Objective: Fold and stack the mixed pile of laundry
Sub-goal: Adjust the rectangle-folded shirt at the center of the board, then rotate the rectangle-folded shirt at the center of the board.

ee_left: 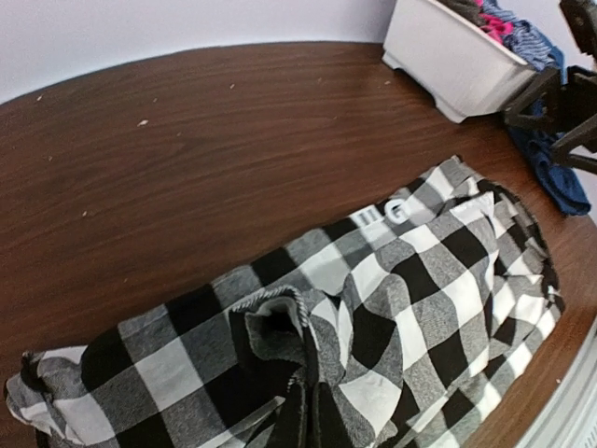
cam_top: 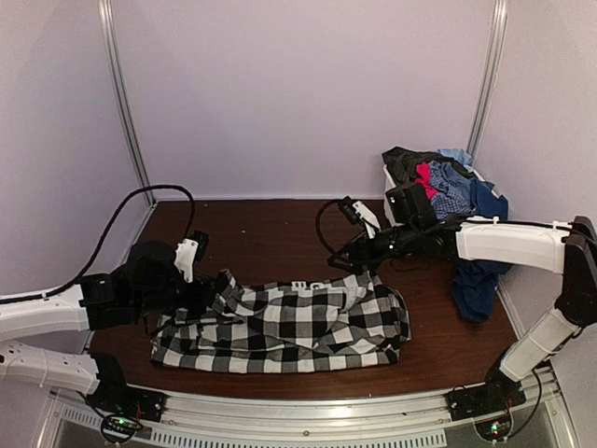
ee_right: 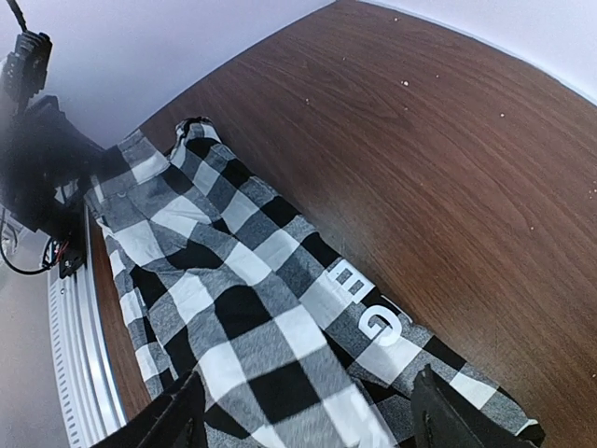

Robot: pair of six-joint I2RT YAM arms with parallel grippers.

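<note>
Checked shirt (cam_top: 298, 327) lies rumpled lengthwise on the near side of the dark wood-grain table (cam_top: 270, 229), soft black-and-white squares with white lettering along its far edge. At the far right I see a boxy white plastic bin (ee_left: 448, 56) heaped with red, blue-plaid and grey garments (cam_top: 438, 177), and a limp navy piece (cam_top: 476, 280) spilling down beside it. My left gripper (cam_top: 219, 289) is pinched on the shirt's bunched left end. My right gripper (ee_right: 308, 378) hangs spread above the lettering.

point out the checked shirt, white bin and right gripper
checked shirt (cam_top: 298, 322), top external view, middle of the cloth
white bin (ee_left: 440, 58), left wrist view, side wall
right gripper (ee_right: 308, 385), right wrist view, between fingertips
</note>
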